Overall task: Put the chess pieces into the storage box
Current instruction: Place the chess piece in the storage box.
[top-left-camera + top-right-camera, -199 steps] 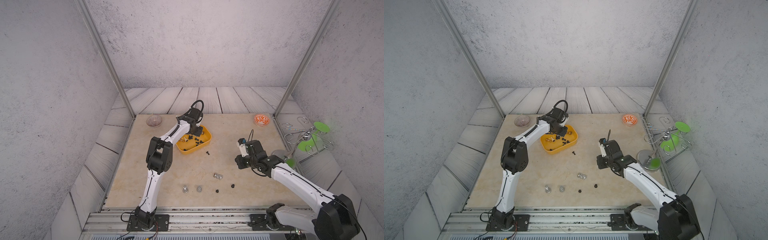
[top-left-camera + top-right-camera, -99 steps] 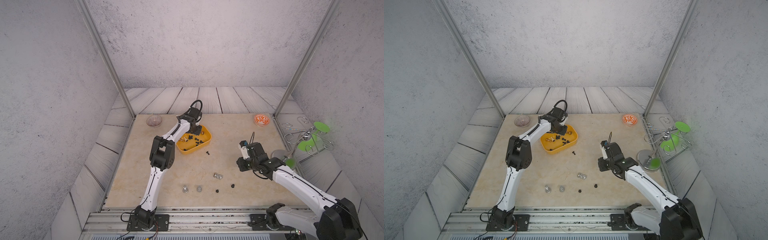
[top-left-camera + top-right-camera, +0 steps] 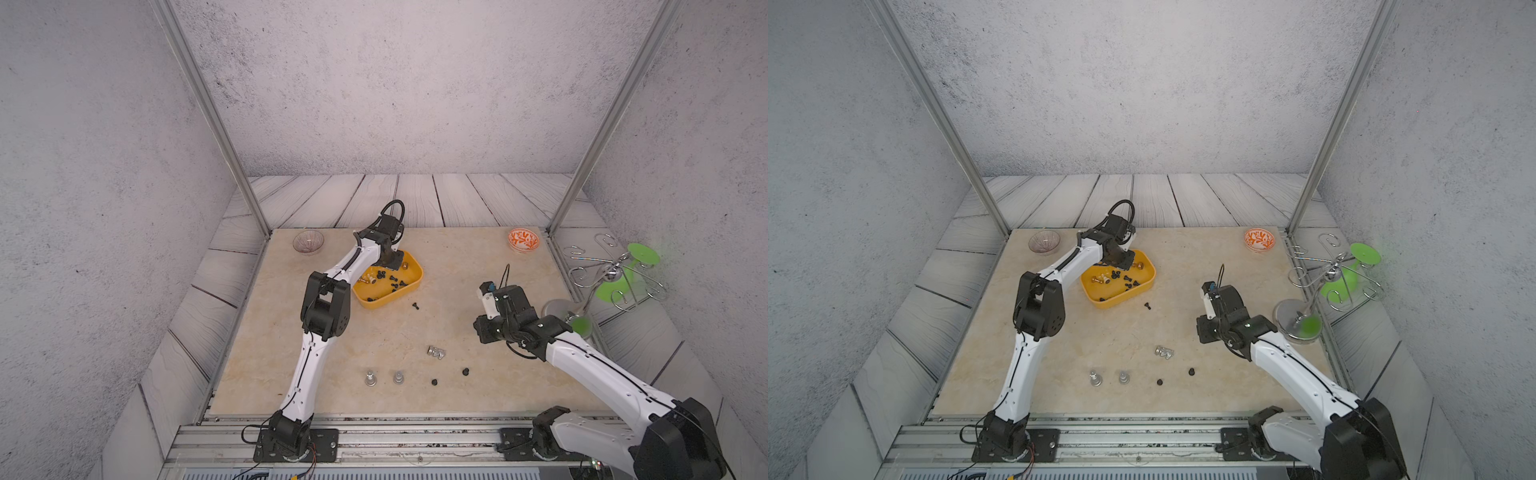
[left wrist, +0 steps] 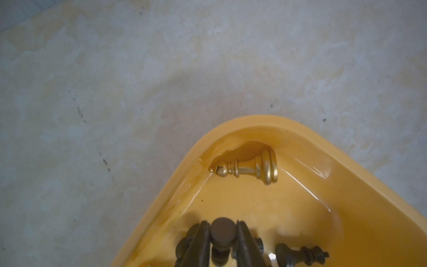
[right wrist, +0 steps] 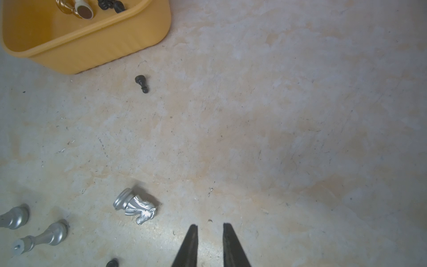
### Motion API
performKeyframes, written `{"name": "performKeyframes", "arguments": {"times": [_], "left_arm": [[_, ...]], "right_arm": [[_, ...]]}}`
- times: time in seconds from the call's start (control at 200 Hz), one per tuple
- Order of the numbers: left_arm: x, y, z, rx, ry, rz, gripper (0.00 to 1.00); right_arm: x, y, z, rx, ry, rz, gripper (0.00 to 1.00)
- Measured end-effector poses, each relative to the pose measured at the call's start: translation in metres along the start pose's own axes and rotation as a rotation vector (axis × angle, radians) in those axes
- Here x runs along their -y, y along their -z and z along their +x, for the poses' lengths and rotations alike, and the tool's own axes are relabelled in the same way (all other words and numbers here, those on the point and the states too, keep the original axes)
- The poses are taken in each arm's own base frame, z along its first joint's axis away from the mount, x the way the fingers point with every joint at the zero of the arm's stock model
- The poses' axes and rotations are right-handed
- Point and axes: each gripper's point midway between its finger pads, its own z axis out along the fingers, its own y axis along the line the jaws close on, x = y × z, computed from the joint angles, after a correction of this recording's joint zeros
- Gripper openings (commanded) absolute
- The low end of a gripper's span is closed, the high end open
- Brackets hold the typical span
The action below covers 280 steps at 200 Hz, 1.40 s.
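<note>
Mottled beige marbled tabletop [image 5: 288,111]; left gripper [image 4: 222,223] pinches a round-based black chess piece [image 4: 223,234] over the glossy yellow storage box [image 4: 261,120]; right gripper [image 5: 209,224] stands slightly parted, empty, a silver knight [image 5: 136,207] lying near it

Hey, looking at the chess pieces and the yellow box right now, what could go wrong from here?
The left gripper holds a dark chess piece over the yellow storage box near a corner; dropped, it might bounce out, and a black pawn lies just outside. The silver knight lies on its side and may slip from the right gripper.
</note>
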Motion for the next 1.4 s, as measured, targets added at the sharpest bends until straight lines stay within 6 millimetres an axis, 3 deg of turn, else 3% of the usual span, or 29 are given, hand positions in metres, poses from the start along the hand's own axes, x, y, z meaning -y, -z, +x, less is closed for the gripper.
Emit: {"name": "performKeyframes", "arguments": {"times": [0.701, 0.891, 1.141, 1.401], "left_arm": [[-0.004, 0.004, 0.0, 0.004, 0.009, 0.01, 0.27], [0.0, 0.036, 0.005, 0.031, 0.014, 0.03, 0.27], [0.006, 0.087, -0.007, 0.14, 0.023, 0.057, 0.27], [0.012, 0.105, 0.022, 0.145, 0.043, 0.088, 0.27]], "right_arm": [[0.0, 0.0, 0.002, -0.01, 0.0, 0.002, 0.24], [0.0, -0.001, 0.003, -0.016, 0.005, 0.002, 0.24], [0.0, -0.004, 0.007, -0.04, 0.016, -0.004, 0.27], [-0.013, -0.006, 0.011, -0.075, 0.039, -0.078, 0.27]]}}
